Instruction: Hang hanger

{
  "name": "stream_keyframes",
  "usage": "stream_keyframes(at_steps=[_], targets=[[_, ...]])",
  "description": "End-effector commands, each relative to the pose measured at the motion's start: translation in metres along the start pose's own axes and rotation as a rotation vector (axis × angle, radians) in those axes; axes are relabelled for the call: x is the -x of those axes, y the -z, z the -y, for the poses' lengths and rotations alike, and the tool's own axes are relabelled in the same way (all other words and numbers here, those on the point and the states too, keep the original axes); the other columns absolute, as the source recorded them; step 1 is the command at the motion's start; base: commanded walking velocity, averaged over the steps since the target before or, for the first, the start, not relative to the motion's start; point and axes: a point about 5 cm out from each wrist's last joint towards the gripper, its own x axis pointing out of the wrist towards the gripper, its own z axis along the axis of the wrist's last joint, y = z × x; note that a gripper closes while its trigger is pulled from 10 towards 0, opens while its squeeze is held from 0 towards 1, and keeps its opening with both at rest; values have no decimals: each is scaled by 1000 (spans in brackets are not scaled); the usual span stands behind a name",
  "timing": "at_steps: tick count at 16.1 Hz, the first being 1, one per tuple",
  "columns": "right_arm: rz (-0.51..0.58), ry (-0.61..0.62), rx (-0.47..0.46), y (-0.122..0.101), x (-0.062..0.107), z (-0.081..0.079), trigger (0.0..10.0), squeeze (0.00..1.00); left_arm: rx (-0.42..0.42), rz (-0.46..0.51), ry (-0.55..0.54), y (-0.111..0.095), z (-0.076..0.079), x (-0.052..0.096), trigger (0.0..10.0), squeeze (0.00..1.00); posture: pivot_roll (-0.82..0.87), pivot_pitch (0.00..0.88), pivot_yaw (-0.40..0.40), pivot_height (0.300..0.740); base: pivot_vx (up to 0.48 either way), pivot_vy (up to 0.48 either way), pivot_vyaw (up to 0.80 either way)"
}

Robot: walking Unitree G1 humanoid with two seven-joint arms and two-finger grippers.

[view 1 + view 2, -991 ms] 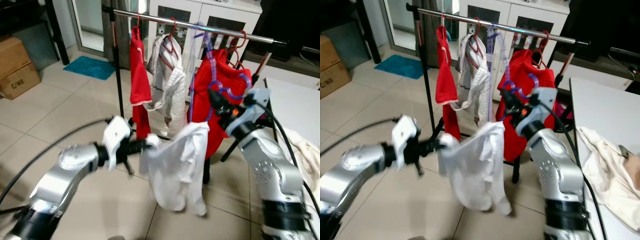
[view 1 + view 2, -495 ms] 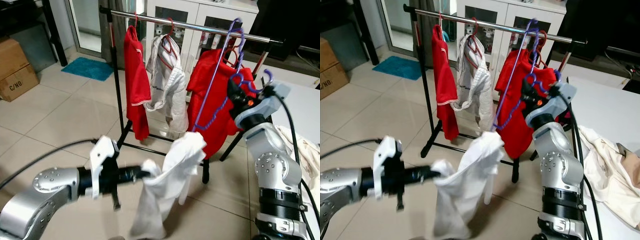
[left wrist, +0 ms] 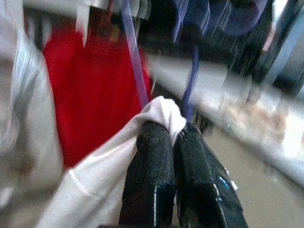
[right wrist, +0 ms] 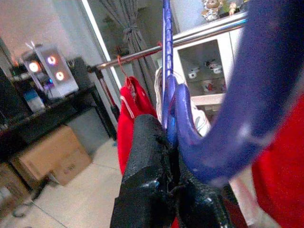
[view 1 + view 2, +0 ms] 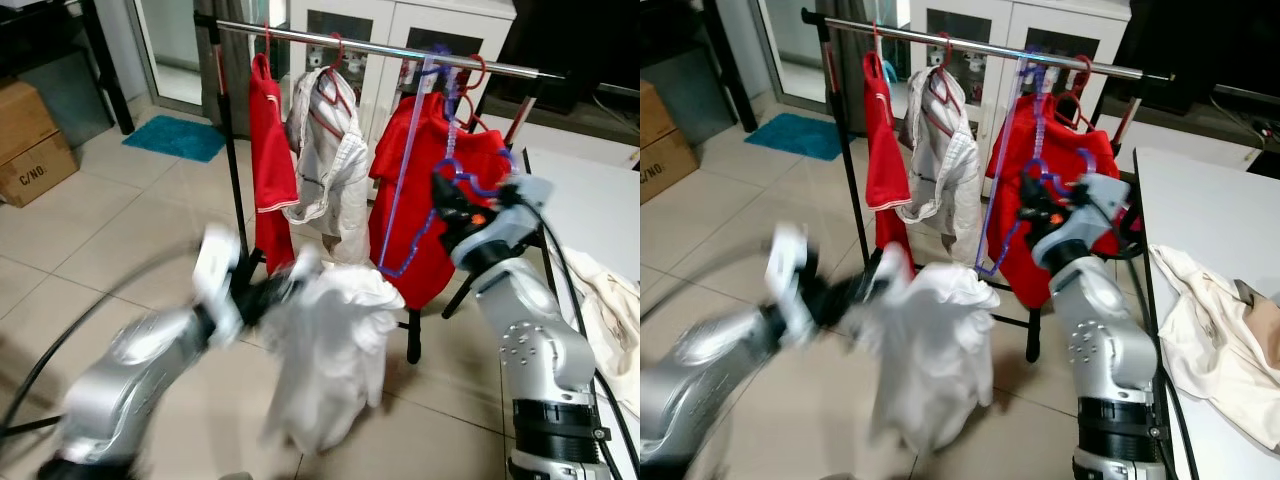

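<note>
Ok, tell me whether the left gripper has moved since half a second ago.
Yes. The left gripper, shut on the white garment, has risen toward the rack's left upright post.

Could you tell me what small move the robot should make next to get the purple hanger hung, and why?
Probably bring the white garment to the purple hanger and hold the right end effector still. It is shut on the hanger, whose top reaches rail height between the hung clothes. The left end effector, shut on the white garment, should do the moving, as the cloth isn't on the hanger yet.
</note>
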Motion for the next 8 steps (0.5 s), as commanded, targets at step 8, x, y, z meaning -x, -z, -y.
stream_keyframes(at_steps=[8], targets=[[27,91,-47,15,-61,-7,10000,0,169,74,607,-45,79,-25,0,0,65,0,-48,740,0,0,0]])
